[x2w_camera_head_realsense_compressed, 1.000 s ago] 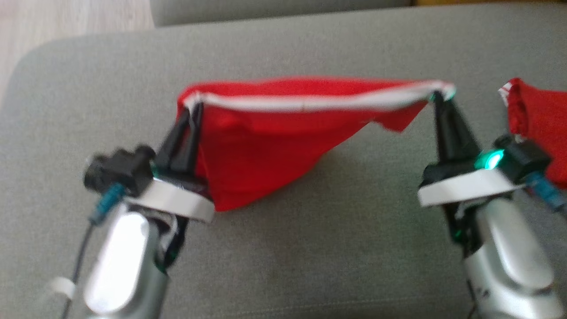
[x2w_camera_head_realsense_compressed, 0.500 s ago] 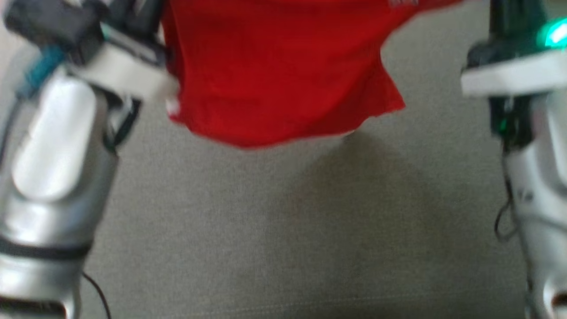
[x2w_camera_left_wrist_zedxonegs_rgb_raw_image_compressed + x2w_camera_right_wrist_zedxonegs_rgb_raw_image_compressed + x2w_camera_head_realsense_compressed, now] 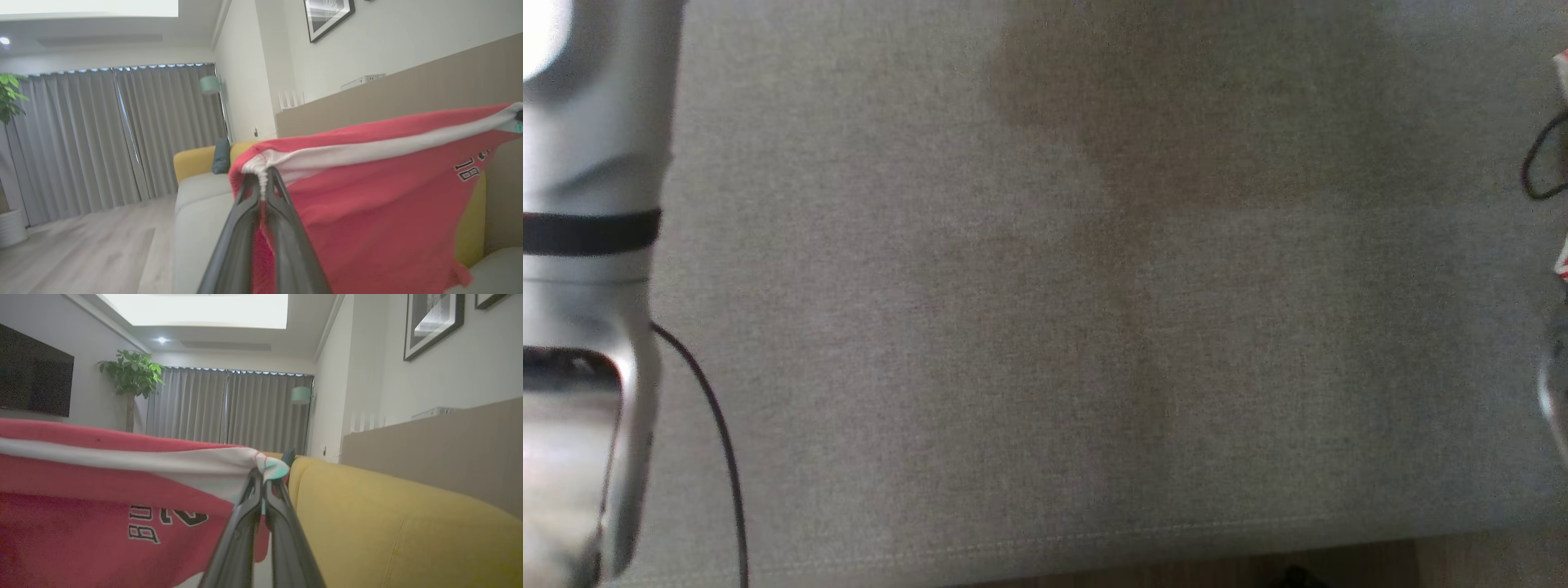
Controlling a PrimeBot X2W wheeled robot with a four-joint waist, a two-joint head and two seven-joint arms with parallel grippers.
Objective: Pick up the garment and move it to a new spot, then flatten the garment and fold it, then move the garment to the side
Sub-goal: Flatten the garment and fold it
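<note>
Head view: your left forearm [image 3: 588, 204] is over the grey cushion [image 3: 1045, 327].
Left wrist view: your left gripper [image 3: 263, 173] pinches the garment [image 3: 367, 196] at its white hem [image 3: 367, 152], and the red cloth hangs in the air.
Right wrist view: your right gripper [image 3: 261, 475] clamps the hem's other end.

A home living room: yellow sofa [image 3: 388, 531], grey curtains [image 3: 229, 412], wall television [image 3: 32, 375], potted plant [image 3: 130, 377].

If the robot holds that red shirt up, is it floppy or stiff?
Probably floppy: the red cloth garment with a white band hangs loose between the left gripper and right gripper. Likely light, since two thin fingertip pinches carry it. It bunches at each pinch, so probably soft.
</note>
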